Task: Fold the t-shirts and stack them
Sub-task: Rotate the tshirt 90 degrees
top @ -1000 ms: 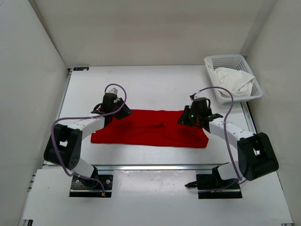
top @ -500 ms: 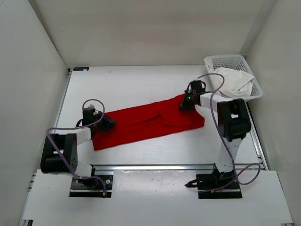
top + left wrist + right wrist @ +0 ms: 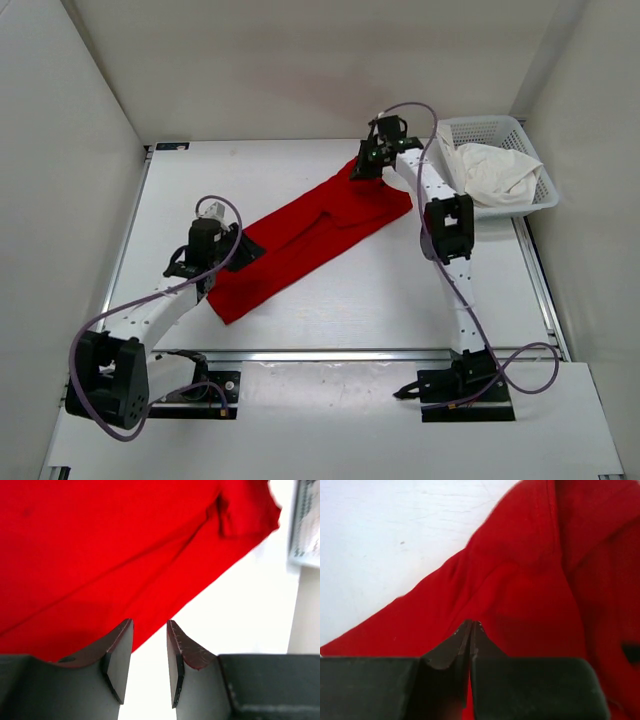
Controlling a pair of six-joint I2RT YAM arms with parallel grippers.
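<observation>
T-shirt (image 3: 310, 232) within right hand (image 3: 471, 625)

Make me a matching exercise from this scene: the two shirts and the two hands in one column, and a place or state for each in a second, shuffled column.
Column one:
1. red t-shirt
2. white t-shirt
3. left hand
4. right hand

Column two:
A. bunched in the basket
B. pinched shut on red cloth
C. stretched diagonally across the table
D. open, fingers apart

Pairs: 1-C, 2-A, 3-D, 4-B
</observation>
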